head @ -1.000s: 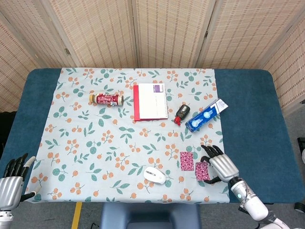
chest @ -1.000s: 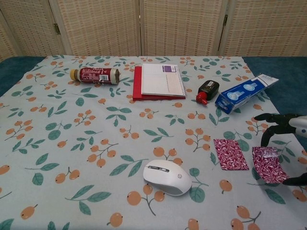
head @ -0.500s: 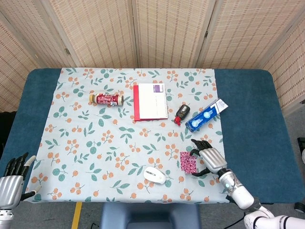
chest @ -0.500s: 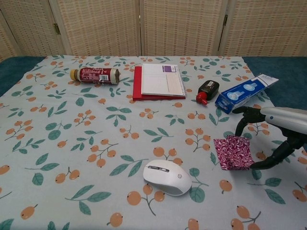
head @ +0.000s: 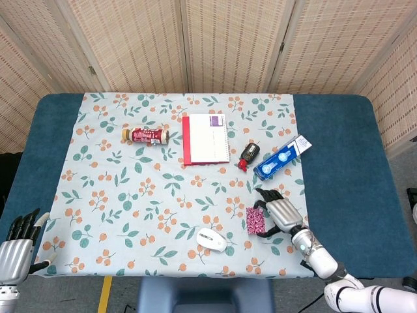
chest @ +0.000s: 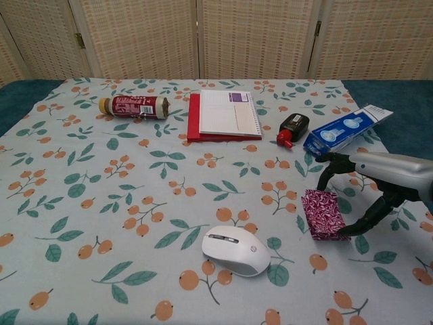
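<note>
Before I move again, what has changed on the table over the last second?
The right hand carried its red patterned packet leftward and now has it stacked on the second packet, so only one pile shows. Its fingers are still around the pile. The left hand stayed off the table's near left edge, and the mouse, notebook, bottle and blue box did not move.

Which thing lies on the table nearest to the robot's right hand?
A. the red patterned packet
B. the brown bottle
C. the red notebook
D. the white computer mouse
A: the right hand has its fingers around the red patterned packet, while the other things lie further off.
</note>
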Motion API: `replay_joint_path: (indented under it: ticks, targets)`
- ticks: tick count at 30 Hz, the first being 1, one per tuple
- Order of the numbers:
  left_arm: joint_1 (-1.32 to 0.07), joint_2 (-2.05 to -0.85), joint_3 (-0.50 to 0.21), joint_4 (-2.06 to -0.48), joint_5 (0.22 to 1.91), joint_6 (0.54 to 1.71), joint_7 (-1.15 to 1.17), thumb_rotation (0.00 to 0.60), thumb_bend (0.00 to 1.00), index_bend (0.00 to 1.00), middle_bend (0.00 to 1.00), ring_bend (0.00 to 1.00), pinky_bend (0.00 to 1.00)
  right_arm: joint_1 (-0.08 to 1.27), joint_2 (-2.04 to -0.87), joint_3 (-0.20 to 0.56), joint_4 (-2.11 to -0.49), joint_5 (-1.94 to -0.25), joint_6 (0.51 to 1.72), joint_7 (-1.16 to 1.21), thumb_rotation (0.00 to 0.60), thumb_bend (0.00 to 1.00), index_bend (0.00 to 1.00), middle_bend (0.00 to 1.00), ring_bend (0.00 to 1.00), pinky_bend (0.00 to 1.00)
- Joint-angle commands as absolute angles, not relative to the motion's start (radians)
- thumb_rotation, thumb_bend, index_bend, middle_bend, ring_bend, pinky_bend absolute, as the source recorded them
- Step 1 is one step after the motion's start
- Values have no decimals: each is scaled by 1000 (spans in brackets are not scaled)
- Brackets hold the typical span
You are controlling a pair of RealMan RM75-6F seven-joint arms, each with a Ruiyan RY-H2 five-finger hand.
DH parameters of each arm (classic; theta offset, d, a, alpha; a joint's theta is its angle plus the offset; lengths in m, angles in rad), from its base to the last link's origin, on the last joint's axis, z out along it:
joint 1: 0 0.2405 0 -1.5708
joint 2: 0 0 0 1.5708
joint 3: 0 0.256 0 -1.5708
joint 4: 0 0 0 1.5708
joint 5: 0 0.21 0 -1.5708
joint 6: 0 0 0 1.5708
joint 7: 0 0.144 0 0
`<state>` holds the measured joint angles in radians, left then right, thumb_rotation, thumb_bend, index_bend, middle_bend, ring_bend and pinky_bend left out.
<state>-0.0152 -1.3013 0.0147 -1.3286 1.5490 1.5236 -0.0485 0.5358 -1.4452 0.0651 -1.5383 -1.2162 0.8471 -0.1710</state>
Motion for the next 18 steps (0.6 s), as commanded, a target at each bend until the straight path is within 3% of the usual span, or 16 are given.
replay_joint_path:
  ticks: [1, 18]
  targets:
    - [-15, -1301, 14, -1328, 1548, 1524, -49, 600, 234, 124, 35, 74, 0, 540, -1449, 63, -1534, -1210, 844, -178, 477, 109, 297, 37, 0, 0]
    - [-12, -1305, 18, -1320, 1544, 1519, -54, 600, 234, 126, 35, 74, 0, 556, -1461, 45, -1519, -1184, 840, -211, 477, 110, 249, 36, 0, 0]
